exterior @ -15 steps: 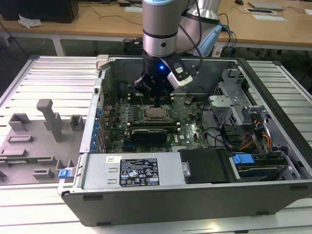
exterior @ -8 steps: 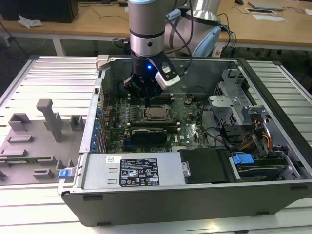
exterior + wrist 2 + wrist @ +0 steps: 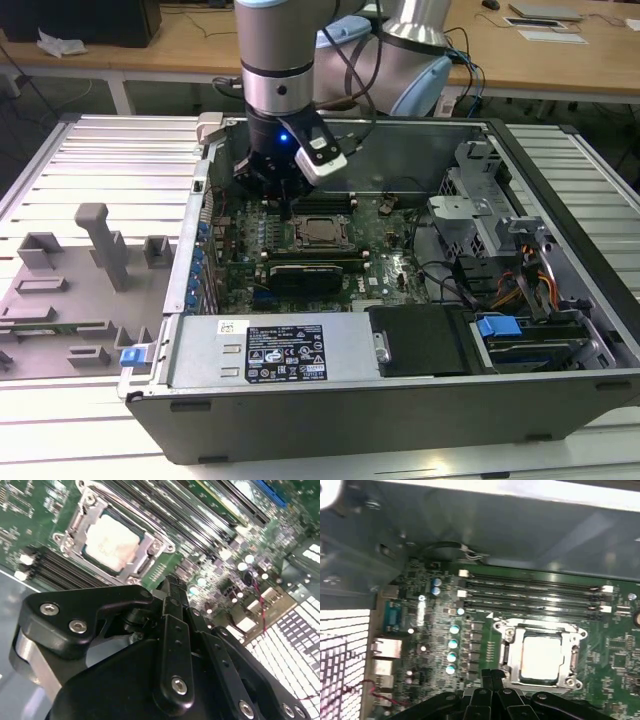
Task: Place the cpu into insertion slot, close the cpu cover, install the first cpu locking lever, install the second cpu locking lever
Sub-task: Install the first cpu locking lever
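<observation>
The cpu (image 3: 540, 656) (image 3: 111, 541) lies flat in the insertion slot (image 3: 304, 233) on the green motherboard, its pale face up. The grey-metal cpu cover (image 3: 511, 652) (image 3: 146, 544) lies down around it, framing the chip through its window. My gripper (image 3: 288, 203) hangs just above the board, beside the slot on the exterior view's left. Its black fingers (image 3: 492, 676) (image 3: 171, 587) are shut together with nothing between them, their tips close to the slot's edge. The locking levers cannot be made out.
The open computer case (image 3: 560, 200) surrounds the board. Memory slots (image 3: 530, 592) run beside the socket, and a long black card (image 3: 305, 272) lies in front of it. A power supply (image 3: 270, 350) and drive cage (image 3: 480, 190) stand nearby. Grey fixtures (image 3: 100, 240) sit outside.
</observation>
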You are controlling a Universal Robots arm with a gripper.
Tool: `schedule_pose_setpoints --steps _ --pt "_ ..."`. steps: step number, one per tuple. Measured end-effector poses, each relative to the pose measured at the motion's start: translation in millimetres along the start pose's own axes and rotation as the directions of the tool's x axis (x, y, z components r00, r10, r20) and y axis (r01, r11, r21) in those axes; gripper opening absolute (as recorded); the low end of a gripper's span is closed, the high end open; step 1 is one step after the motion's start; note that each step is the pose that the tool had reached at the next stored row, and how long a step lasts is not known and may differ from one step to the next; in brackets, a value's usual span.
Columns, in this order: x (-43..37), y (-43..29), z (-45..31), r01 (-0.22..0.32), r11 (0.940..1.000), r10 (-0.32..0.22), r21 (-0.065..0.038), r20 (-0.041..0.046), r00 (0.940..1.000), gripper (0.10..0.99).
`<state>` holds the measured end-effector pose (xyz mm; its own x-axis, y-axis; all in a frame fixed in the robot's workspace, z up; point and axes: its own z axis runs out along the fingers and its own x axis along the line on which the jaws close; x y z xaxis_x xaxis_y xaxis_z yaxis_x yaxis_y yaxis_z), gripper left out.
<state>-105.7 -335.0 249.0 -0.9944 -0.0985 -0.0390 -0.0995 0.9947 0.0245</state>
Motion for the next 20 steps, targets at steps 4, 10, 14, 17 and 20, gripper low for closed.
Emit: schedule_pose_setpoints --steps 4,10,14,17,20 --pt "4.3 0.4 -0.2 -0.001 1.0 0.001 -0.004 0.0008 1.0 0.106" --pt "4.4 0.8 -6.8 -0.008 0.9999 0.008 -0.01 0.0018 1.0 0.106" --pt "4.7 1.0 -9.2 -0.013 0.9981 0.013 -0.06 0.0063 0.9999 0.106" --pt "6.9 1.2 -9.3 -0.014 0.9939 0.015 -0.11 0.0107 0.9998 0.106" --pt "10.9 1.6 -9.4 -0.015 0.9873 0.018 -0.158 0.0149 0.9997 0.106"
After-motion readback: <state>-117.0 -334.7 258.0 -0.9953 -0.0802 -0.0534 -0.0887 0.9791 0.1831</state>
